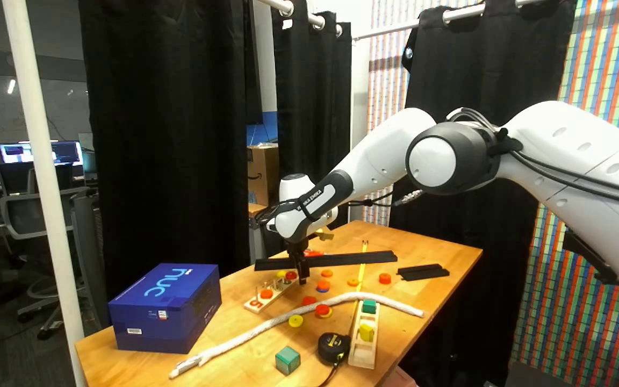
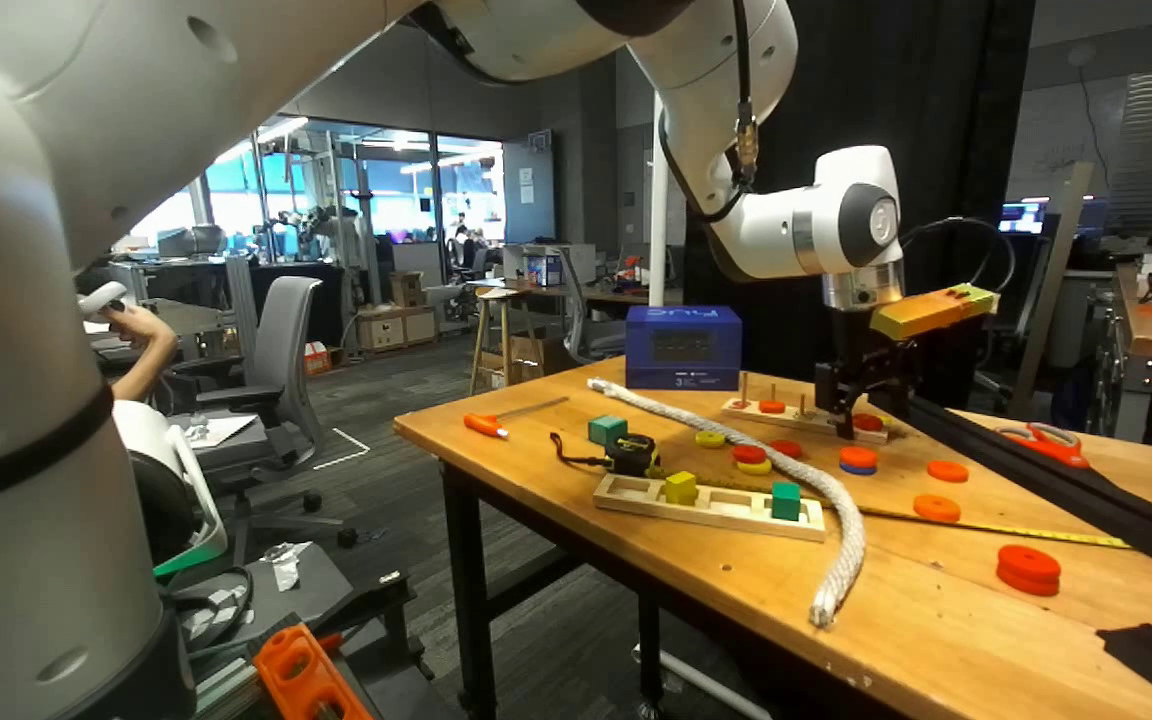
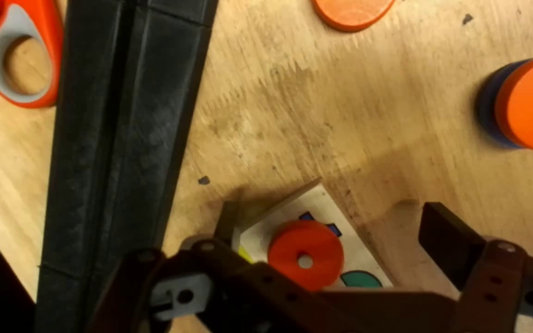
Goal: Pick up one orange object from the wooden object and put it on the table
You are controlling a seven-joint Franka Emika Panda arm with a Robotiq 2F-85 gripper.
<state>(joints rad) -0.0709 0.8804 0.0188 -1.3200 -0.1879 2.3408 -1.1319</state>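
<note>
The pale wooden board lies on the table and also shows in an exterior view. An orange ring sits on a peg at the board's end in the wrist view; its lower edge is partly hidden by my gripper. Another orange ring is on a peg nearer the board's other end, also in an exterior view. My gripper is open and empty, pointing down over the board's end. The ring lies between the fingers, closer to the left one, with a wide gap to the right one.
Black strips lie beside the board, with scissors beyond. An orange ring stacked on a blue one stands nearby. A whitish rope, a blue box, a block tray and a tape measure are also on the table.
</note>
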